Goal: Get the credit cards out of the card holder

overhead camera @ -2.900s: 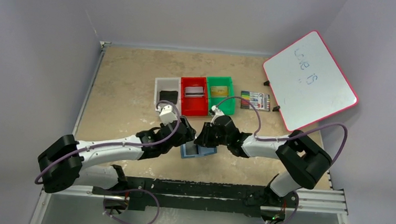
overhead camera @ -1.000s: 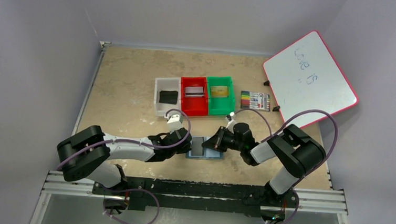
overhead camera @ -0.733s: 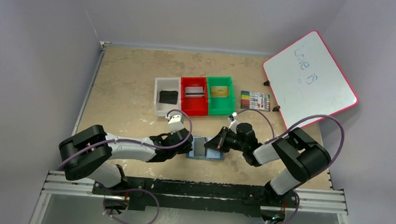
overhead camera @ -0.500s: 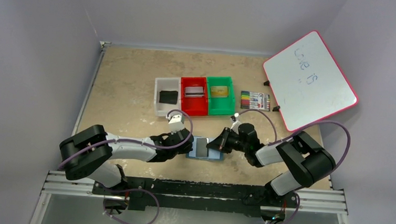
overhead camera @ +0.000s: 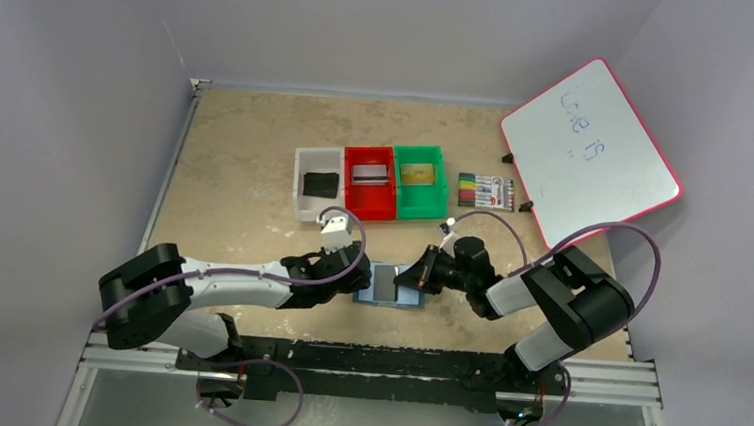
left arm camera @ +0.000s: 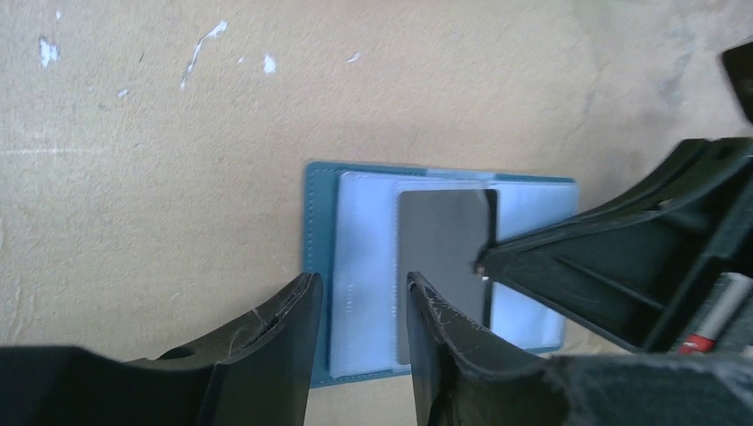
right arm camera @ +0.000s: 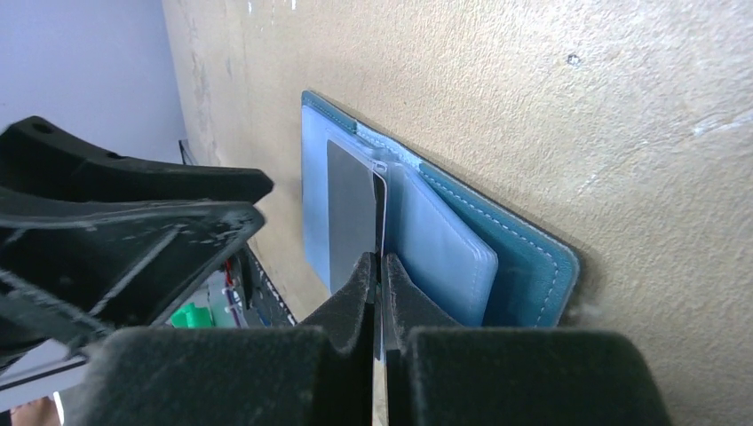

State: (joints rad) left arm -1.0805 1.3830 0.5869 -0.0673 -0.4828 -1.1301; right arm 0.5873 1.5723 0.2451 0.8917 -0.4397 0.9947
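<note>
The teal card holder (overhead camera: pixel 389 285) lies open on the table, its pale-blue pockets up. A grey credit card (left arm camera: pixel 441 253) lies across its middle and also shows in the right wrist view (right arm camera: pixel 350 209). My right gripper (right arm camera: pixel 378 264) is shut on that card's right edge, coming in from the holder's right side (overhead camera: pixel 414 277). My left gripper (left arm camera: pixel 362 291) is open, its jaws a little apart, low over the holder's left pocket (overhead camera: pixel 357 280). Whether it touches the holder I cannot tell.
Behind the holder stand a white bin (overhead camera: pixel 303 206) with a black card (overhead camera: pixel 321 183), a red bin (overhead camera: pixel 368 208) with a silver card (overhead camera: pixel 369 174), and a green bin (overhead camera: pixel 439 182) with a gold card (overhead camera: pixel 416 174). A marker pack (overhead camera: pixel 486 191) and a tilted whiteboard (overhead camera: pixel 590 153) are at right.
The holder, earlier half hidden under both grippers, now lies open and flat. Both grippers have come down low at its sides, the right one closing in on the card's edge.
</note>
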